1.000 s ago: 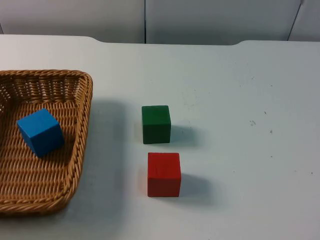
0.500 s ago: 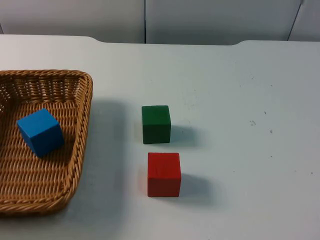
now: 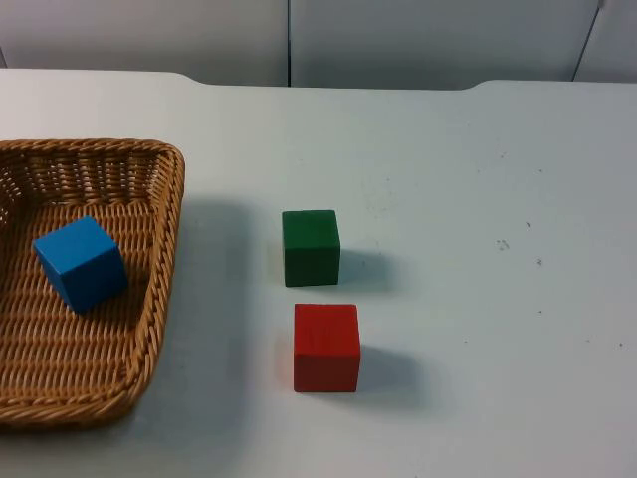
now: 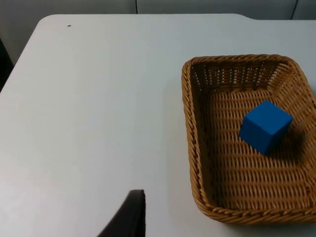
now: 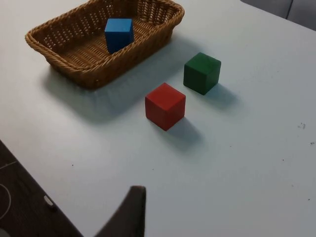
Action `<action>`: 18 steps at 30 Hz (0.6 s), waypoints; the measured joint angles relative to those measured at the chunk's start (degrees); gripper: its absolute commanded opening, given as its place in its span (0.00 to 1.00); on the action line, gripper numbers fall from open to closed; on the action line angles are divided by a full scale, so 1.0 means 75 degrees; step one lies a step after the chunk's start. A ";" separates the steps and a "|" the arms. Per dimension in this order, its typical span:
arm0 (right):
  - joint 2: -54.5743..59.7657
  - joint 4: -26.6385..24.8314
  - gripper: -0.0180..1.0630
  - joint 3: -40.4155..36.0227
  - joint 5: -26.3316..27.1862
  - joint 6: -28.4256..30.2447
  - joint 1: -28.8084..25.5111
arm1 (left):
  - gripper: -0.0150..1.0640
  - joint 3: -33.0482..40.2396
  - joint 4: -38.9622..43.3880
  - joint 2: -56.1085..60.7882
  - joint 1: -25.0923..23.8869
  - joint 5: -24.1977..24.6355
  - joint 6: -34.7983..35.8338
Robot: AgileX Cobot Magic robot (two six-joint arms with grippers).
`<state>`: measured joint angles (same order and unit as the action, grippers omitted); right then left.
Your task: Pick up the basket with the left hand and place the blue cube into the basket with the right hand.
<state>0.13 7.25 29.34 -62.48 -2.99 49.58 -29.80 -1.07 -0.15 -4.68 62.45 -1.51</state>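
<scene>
Blue cube (image 3: 80, 263) lies inside wicker basket (image 3: 167, 249), on bench (image 3: 478, 249). Green cube (image 3: 311, 247), red cube (image 3: 326, 347) beside basket. Both arms wait, high and withdrawn; jaws' state cannot tell. Risk: lifting basket tilted could spill cube.

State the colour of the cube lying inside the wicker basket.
Blue: the blue cube in the basket, clearest in the left wrist view.

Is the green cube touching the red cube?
Apart. In the top view a strip of white table shows between the green cube and the red cube; the right wrist view shows the same gap.
</scene>
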 measured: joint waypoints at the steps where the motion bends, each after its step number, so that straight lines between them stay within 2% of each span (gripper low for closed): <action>1: 0.0000 0.0000 0.98 0.0000 0.0000 0.0000 0.0000 | 0.99 0.0000 0.0000 0.0000 0.0000 0.0000 0.0000; 18: 0.0000 -0.0207 0.99 0.0000 0.0000 0.0247 0.0000 | 0.99 0.0000 0.0003 0.0000 0.0000 0.0000 0.0000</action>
<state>0.13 5.69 29.34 -62.48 -1.14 49.58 -29.80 -1.04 -0.15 -4.68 62.45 -1.51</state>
